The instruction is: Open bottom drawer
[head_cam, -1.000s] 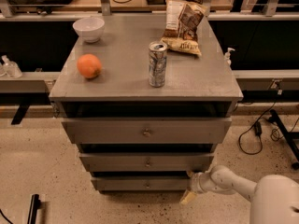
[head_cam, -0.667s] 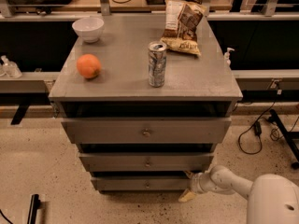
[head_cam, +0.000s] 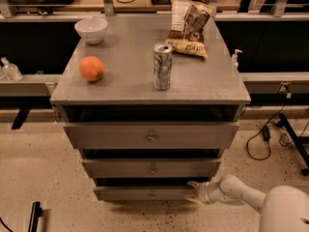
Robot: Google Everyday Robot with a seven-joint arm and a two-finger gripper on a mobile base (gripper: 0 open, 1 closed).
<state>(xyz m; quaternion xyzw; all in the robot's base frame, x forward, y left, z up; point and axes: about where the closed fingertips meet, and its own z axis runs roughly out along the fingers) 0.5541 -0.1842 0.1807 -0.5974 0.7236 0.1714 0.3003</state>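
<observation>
while looking down on the grey cabinet (head_cam: pixel 207 81), find the bottom drawer (head_cam: pixel 140 193) as the lowest of three fronts, slimmest and narrowest, just above the speckled floor (head_cam: pixel 38 178). note a small round knob (head_cam: pixel 152 195) at its middle and a dark gap along its top edge. cannot tell whether pulled out at all.

find the gripper (head_cam: pixel 192 191) at the right end of that front, reaching in from the right on a white arm (head_cam: pixel 236 193). see the fingers (head_cam: pixel 193 183) spread a little, one tip by the top edge of the front's end, the other, yellowish, by the bottom edge, with the end of the front between them. cannot tell whether pressing on it or only bracketing it.

above, see the mid-sized drawer (head_cam: pixel 120 168) and the tallest drawer (head_cam: pixel 106 137), each with a central knob, both apart from the gripper.

on the cabinet top, find an orange (head_cam: pixel 91 68) near the front left, a white bowl (head_cam: pixel 91 29) at the back left, an upright can (head_cam: pixel 162 66) near the middle and well apart from the orange, and a crumpled chip bag (head_cam: pixel 189 27) behind the can at the back right. off to the right, note a black cable (head_cam: pixel 258 139) on the floor.
</observation>
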